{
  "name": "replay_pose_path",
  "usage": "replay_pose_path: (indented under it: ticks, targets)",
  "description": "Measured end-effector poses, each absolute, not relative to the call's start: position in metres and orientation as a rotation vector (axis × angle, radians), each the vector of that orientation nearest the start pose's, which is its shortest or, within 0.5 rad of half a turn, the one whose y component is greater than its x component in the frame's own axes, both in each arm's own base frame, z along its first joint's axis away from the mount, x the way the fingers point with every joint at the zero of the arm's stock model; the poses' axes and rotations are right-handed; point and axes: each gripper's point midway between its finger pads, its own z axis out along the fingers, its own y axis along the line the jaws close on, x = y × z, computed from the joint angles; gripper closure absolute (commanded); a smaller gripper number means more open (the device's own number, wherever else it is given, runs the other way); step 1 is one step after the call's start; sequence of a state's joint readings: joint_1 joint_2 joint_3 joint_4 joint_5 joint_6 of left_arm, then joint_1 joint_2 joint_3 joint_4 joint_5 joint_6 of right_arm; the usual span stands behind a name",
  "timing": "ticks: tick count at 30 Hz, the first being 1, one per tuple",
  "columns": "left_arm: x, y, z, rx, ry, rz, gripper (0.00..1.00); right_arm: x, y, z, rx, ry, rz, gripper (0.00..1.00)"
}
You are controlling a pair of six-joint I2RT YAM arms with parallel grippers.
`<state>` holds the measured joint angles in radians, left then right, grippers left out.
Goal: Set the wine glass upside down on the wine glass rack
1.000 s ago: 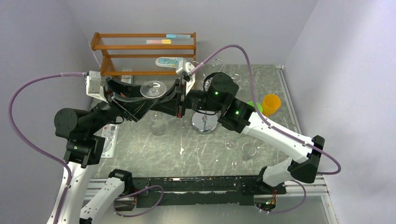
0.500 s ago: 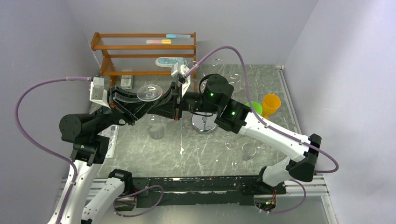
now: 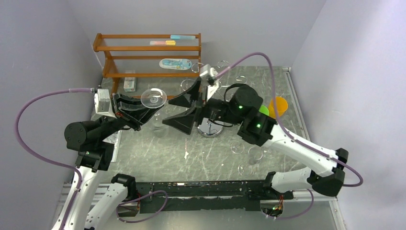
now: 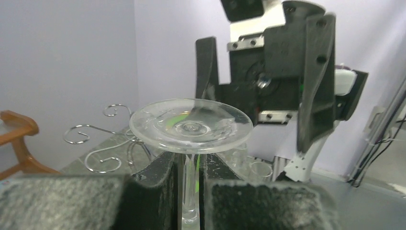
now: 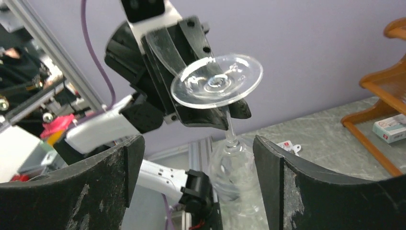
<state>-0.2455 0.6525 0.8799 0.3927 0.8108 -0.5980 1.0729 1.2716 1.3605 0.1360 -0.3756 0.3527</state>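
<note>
The clear wine glass (image 3: 154, 99) hangs upside down above the table, foot up and bowl down. My left gripper (image 3: 146, 111) is shut on its stem just under the foot. In the left wrist view the stem is pinched between the pads of that gripper (image 4: 190, 182), below the round foot of the wine glass (image 4: 191, 127). My right gripper (image 3: 179, 109) stands wide open to the right of the glass, apart from it. The right wrist view shows the wine glass (image 5: 218, 81) beyond the spread fingers of that gripper (image 5: 198, 158). The chrome wine glass rack (image 3: 209, 128) stands behind the right gripper, partly hidden by the arm.
An orange-brown wooden shelf rack (image 3: 148, 52) stands at the back left. An orange cup (image 3: 277, 106) and a green one (image 3: 258, 109) sit at the right. Several clear glasses (image 3: 249, 153) lie on the table near the right arm. A small packet (image 3: 112, 141) lies by the left arm.
The right gripper has let go of the glass, opened wide and backed off to the right. The left gripper has closed on the stem and now holds the glass alone.
</note>
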Motion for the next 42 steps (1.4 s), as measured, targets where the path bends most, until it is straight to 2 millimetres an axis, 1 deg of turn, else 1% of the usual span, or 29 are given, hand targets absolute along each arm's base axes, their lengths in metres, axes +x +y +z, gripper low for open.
replay_pose_path:
  ticks: [4,6,8,11,14,15,19,21,23,25,26,29,32,40,42]
  targets:
    - [0.163,-0.187,0.462,0.647,1.044,-1.062,0.95,0.132,0.384,0.484,-0.707,1.297,1.455,0.15]
    - [0.166,-0.187,0.463,0.664,1.033,-1.032,0.95,0.138,0.381,0.498,-0.603,1.340,1.493,0.17]
    - [0.170,-0.187,0.462,0.677,1.027,-1.011,0.95,0.146,0.382,0.508,-0.493,1.400,1.529,0.18]
    - [0.172,-0.189,0.461,0.690,1.020,-1.009,0.95,0.157,0.386,0.510,-0.352,1.496,1.569,0.23]
    - [0.172,-0.190,0.462,0.709,1.007,-1.008,0.95,0.167,0.394,0.498,-0.247,1.598,1.587,0.30]
    - [0.172,-0.191,0.462,0.713,1.002,-1.005,0.95,0.169,0.397,0.494,-0.223,1.629,1.590,0.36]
    - [0.171,-0.191,0.463,0.728,0.988,-0.995,0.95,0.174,0.408,0.482,-0.162,1.711,1.614,0.65]
    - [0.171,-0.191,0.461,0.737,0.986,-0.986,0.95,0.173,0.410,0.482,-0.141,1.727,1.638,0.81]
    - [0.172,-0.191,0.460,0.744,0.986,-0.975,0.95,0.171,0.410,0.486,-0.122,1.724,1.671,1.00]
    - [0.171,-0.191,0.458,0.764,0.970,-0.954,0.94,0.170,0.410,0.487,-0.081,1.739,1.706,1.00]
    - [0.170,-0.191,0.457,0.777,0.962,-0.944,0.92,0.169,0.409,0.487,-0.063,1.750,1.722,1.00]
    - [0.170,-0.190,0.454,0.790,0.960,-0.923,0.78,0.168,0.410,0.485,-0.026,1.775,1.746,1.00]
    - [0.171,-0.189,0.448,0.794,0.987,-0.909,0.67,0.167,0.410,0.482,-0.010,1.797,1.748,1.00]
    - [0.187,-0.188,0.417,0.770,1.139,-0.899,0.57,0.165,0.407,0.483,0.004,1.800,1.761,1.00]
    - [0.190,-0.189,0.412,0.769,1.166,-0.899,0.46,0.165,0.406,0.482,0.008,1.804,1.759,1.00]
